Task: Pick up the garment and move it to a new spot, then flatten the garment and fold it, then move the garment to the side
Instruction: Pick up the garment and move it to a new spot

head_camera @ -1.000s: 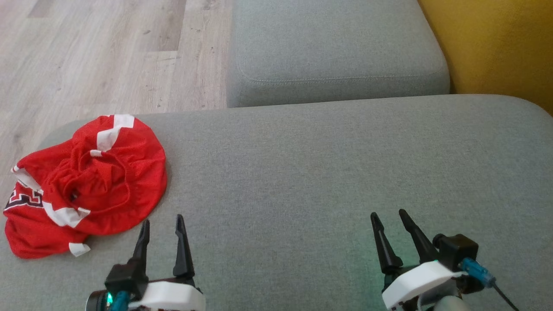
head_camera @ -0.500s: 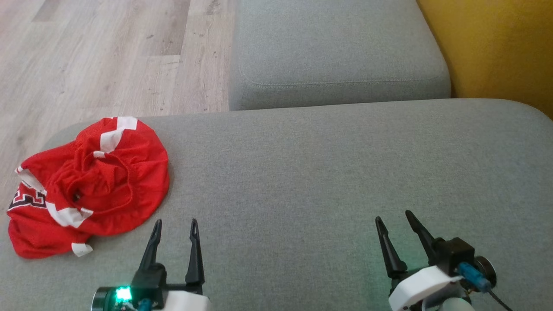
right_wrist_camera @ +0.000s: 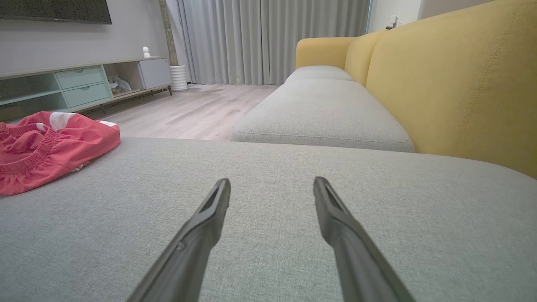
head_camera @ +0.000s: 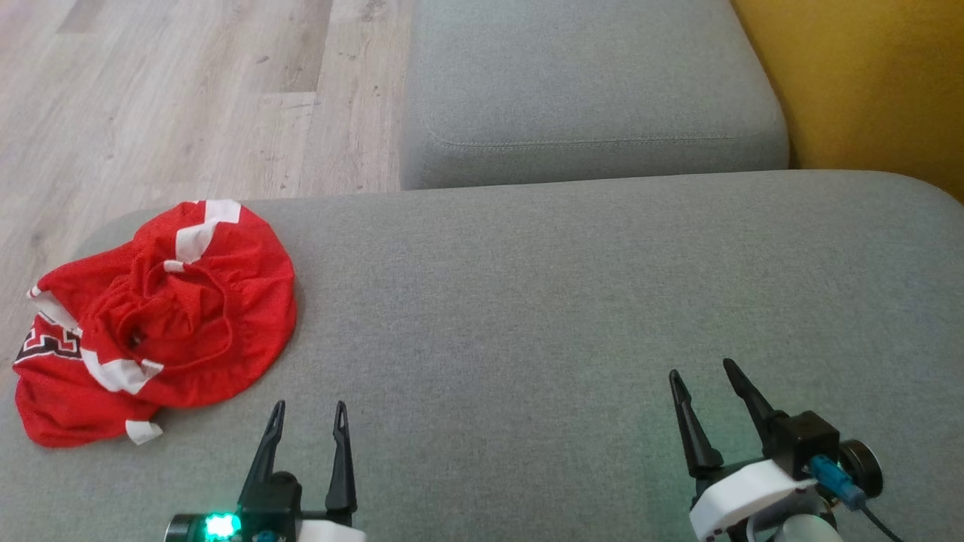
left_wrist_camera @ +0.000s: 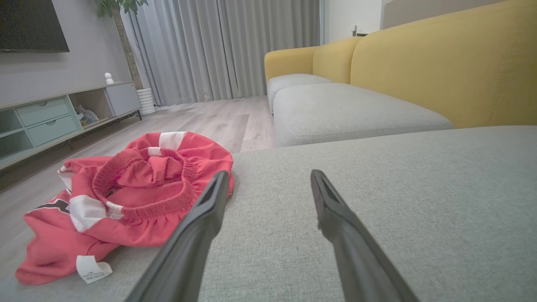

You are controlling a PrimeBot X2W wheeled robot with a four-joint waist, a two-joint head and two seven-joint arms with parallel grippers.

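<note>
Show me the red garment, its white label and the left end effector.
red garment (head_camera: 162,324), head view: middle of the crumpled red fabric.
white label (left_wrist_camera: 93,268), left wrist view: middle of the tag.
left end effector (head_camera: 309,406), head view: midway between its fingertips.

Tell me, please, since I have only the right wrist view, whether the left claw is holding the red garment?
Observer: No, the left claw is open and empty, just short of the garment.
Operator: Is the garment lying flat?
Observer: No, it is crumpled near the left corner of the cushion, with its elastic waistband on top.
Operator: Is anything sticking out?
Observer: Yes, a white label pokes out at the garment's near edge.
</note>
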